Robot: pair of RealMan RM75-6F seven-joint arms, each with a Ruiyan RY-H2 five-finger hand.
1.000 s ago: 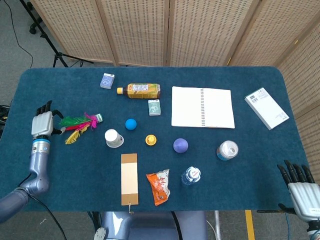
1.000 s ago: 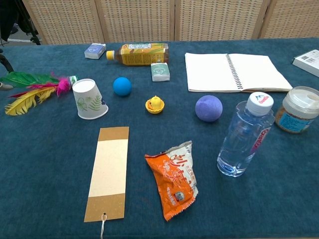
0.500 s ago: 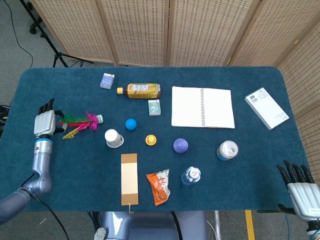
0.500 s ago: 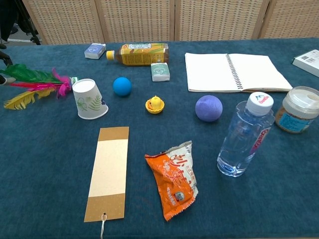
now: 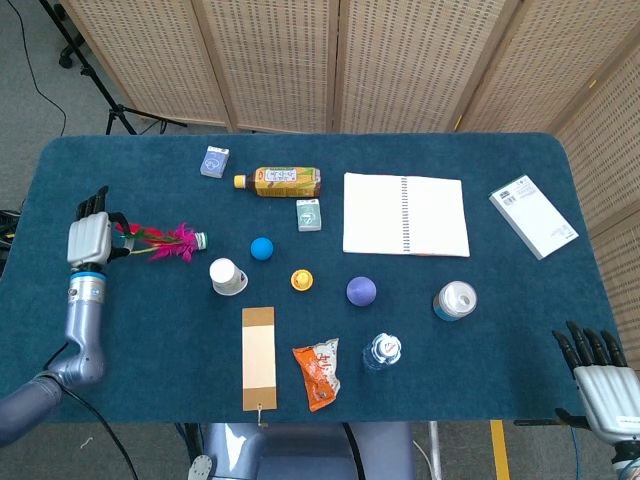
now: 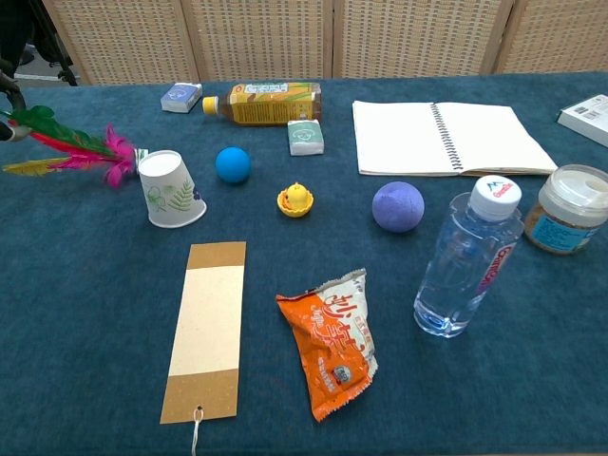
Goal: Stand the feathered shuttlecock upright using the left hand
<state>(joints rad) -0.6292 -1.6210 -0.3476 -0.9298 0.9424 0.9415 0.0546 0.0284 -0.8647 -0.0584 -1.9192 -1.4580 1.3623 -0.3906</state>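
Note:
The feathered shuttlecock (image 5: 160, 241) has green, pink and yellow feathers and a small white base that rests on the blue tablecloth near the paper cup (image 5: 226, 276). My left hand (image 5: 88, 240) grips the feather tips at the far left of the table, and the feathers are raised off the cloth while the base stays down. In the chest view the shuttlecock (image 6: 71, 152) slants up to the left, where only a sliver of the hand shows at the frame's edge. My right hand (image 5: 600, 375) hangs open off the table's near right corner.
To the right of the shuttlecock lie a blue ball (image 5: 262, 248), a yellow toy (image 5: 301, 280), a purple ball (image 5: 361, 291), a tea bottle (image 5: 285, 181), an open notebook (image 5: 405, 214), a water bottle (image 6: 465, 258), a jar (image 6: 568, 209), a snack bag (image 6: 329, 340) and a cardboard tag (image 6: 209, 328).
My left hand has moved slightly away from me with the feather tips, lifting the feathers off the cloth. The shuttlecock pivots on its base. The right hand is still.

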